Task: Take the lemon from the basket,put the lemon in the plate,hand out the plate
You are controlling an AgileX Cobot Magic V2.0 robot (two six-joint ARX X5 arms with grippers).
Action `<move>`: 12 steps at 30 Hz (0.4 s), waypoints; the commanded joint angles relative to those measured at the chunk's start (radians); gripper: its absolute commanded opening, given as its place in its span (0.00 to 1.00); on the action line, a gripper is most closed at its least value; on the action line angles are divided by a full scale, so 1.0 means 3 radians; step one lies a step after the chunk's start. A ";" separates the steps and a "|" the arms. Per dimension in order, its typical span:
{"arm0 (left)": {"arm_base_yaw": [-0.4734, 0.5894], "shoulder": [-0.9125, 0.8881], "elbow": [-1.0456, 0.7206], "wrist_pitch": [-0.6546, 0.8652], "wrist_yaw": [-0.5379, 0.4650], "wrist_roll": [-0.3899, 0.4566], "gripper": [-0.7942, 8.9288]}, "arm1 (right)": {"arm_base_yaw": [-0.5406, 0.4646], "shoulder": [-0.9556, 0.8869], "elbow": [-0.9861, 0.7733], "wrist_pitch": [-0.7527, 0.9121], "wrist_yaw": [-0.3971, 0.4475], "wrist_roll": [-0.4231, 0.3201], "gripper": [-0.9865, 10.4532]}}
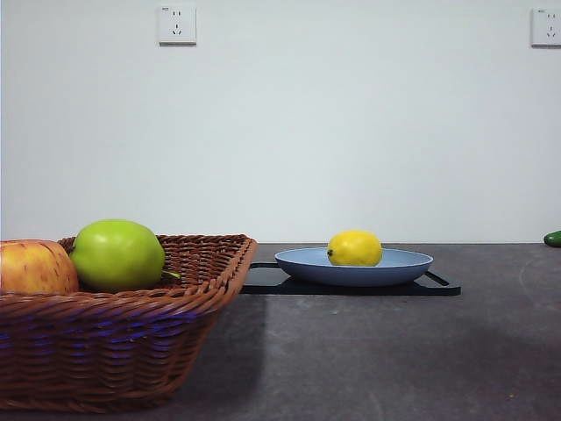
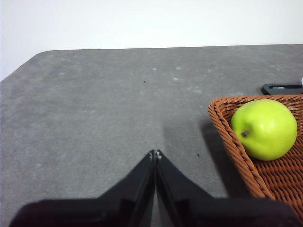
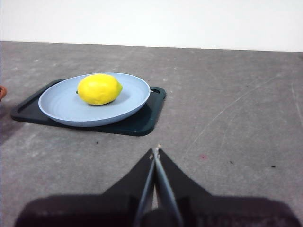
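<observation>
Lemon seated in the plate — both pincers pressed together.

The plate is carried on a black tray, right of the basket, where a green apple and a red-yellow apple are held. Bare worktop is seen under the left pincer and right pincer.

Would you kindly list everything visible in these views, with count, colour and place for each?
lemon: one, bright yellow, lying in the plate.
plate: one, light blue, resting on the tray.
tray: one, black, flat on the table beside the basket.
basket: one, brown wicker, nearest the front camera.
green apple: one, green, in the basket.
red-yellow apple: one, in the basket beside the green apple.
green object: one, at the picture's edge, cut off.
wall sockets: two, white, on the wall.
table: one, dark grey.
left gripper: black, jaws shut, over bare table near the basket.
right gripper: black, jaws shut, near the tray.
</observation>
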 commanded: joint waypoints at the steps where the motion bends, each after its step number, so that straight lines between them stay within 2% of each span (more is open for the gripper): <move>1: 0.0010 -0.0010 -0.0038 0.0018 0.0001 -0.0019 0.09 | 0.0000 -0.0014 -0.0015 -0.0036 -0.0001 0.0225 0.09; 12: 0.0010 -0.0010 -0.0038 0.0018 0.0001 -0.0020 0.09 | 0.0000 -0.0014 -0.0015 -0.0034 0.0011 0.0238 0.09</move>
